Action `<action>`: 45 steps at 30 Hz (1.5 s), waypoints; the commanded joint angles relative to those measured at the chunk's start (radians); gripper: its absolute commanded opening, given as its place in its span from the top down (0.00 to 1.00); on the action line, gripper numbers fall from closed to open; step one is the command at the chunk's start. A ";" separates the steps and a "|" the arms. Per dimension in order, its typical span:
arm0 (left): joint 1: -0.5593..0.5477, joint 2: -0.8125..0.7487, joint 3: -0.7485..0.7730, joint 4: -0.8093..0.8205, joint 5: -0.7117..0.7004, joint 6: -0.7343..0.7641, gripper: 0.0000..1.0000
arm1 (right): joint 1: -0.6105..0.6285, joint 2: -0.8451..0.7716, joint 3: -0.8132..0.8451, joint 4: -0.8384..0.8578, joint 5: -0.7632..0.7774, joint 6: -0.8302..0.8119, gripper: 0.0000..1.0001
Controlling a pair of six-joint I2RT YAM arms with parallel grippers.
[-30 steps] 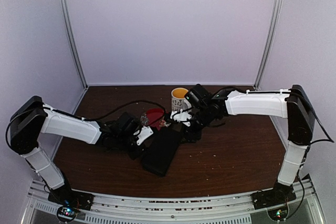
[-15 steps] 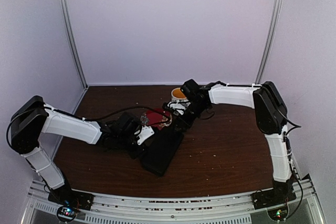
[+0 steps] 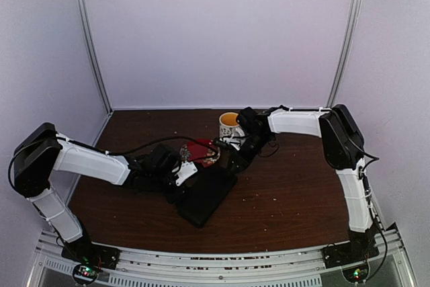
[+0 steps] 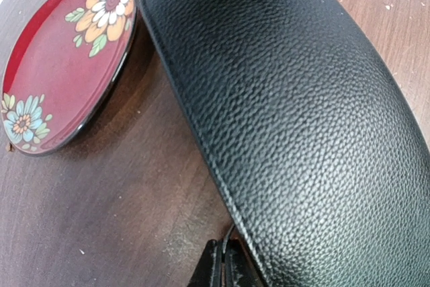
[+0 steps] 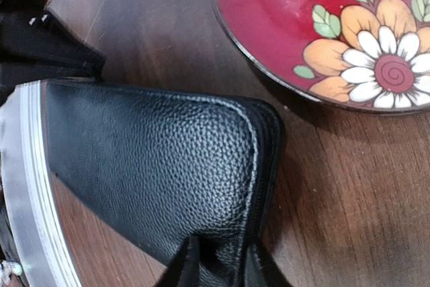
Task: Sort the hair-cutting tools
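The left pincer [image 4: 225,268] was closed at the edge of the black case [image 4: 289,99]. The right pincer [image 5: 222,263] gripped the far corner of the case. No scissors or clips were visible, and the red saucer [image 4: 60,65] just beside was bare. A careless pull could slip off the leather, or push the case into the saucer.
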 commanded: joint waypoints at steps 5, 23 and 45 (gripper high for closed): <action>-0.002 -0.048 -0.059 0.071 0.025 -0.004 1.00 | -0.096 -0.034 -0.089 -0.025 -0.083 0.039 0.97; -0.137 -0.160 -0.136 -0.025 0.042 -0.137 1.00 | -0.282 -0.215 -0.411 0.167 0.007 0.240 1.00; -0.078 0.005 0.063 -0.083 -0.136 -0.028 1.00 | -0.219 -0.813 -0.657 0.358 0.312 -0.026 0.00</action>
